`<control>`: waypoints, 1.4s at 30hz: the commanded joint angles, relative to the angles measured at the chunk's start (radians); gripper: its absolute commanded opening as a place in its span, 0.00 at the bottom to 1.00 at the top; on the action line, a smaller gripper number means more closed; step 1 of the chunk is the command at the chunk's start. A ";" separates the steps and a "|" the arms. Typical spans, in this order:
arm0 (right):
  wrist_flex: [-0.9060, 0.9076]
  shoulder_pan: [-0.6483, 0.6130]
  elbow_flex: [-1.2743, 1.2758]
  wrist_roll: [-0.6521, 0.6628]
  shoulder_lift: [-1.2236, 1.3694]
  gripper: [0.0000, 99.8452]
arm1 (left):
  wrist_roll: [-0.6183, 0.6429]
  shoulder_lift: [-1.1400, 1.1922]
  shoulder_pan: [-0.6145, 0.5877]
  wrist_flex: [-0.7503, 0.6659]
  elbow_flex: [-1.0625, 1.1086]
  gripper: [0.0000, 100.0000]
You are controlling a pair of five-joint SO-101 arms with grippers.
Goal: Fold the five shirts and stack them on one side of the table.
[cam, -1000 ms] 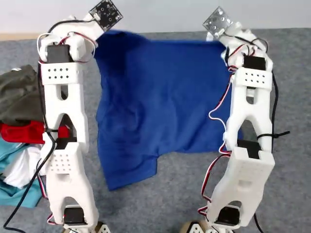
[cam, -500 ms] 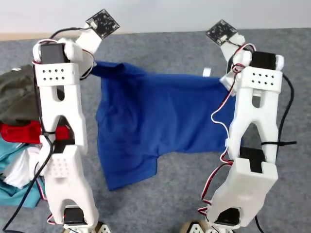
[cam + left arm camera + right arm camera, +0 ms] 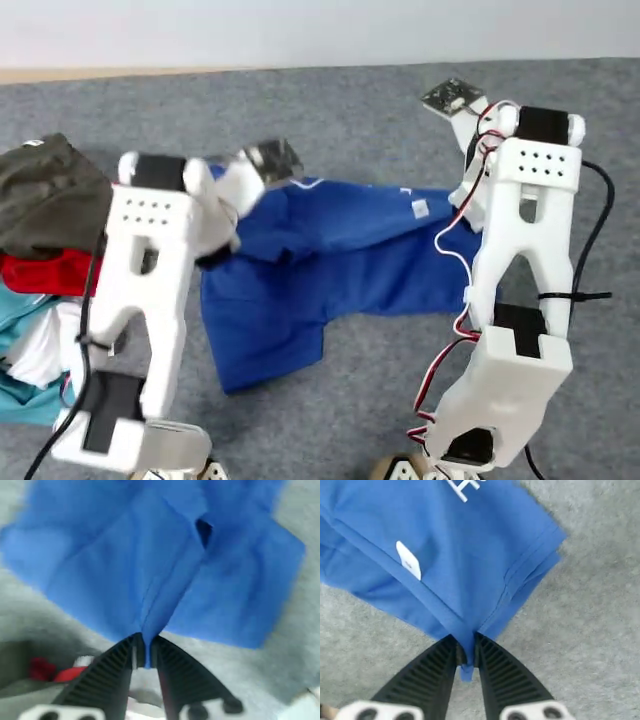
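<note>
I am in the middle of the first fold on a blue shirt, which lies crumpled across the centre of the grey table between my two arms. The left gripper is closed tight on a pinch of blue fabric at the shirt's left side, and the cloth rises from the table to the jaws in a taut ridge. The right gripper is clamped the same way on a doubled corner at the shirt's right side, beside a small white label.

From above, the far part of the shirt looks lifted and gathered over the near part, so I judge this step to be a far-edge-to-near-edge fold, only partly laid. The next move calls for carrying both pinched edges evenly toward the near hem, lowering them level with each other, then letting go so the layer lands flat.

One sleeve juts out at the near left and will need tucking in. The left arm hangs over that side of the shirt and hides part of it. At the table's left edge sits a pile of unfolded shirts in olive, red, teal and white, close to the left arm's base, where a swing could catch it.
</note>
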 commanded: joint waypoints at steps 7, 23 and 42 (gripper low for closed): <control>0.044 0.035 0.149 0.063 -0.085 0.01 | -0.046 -0.224 0.018 0.029 0.295 0.00; -0.012 0.077 0.068 0.250 -0.117 0.01 | -0.106 -0.302 0.026 0.029 0.545 0.00; -0.021 0.070 0.044 0.252 -0.124 0.01 | -0.094 -0.304 0.190 0.028 0.590 0.05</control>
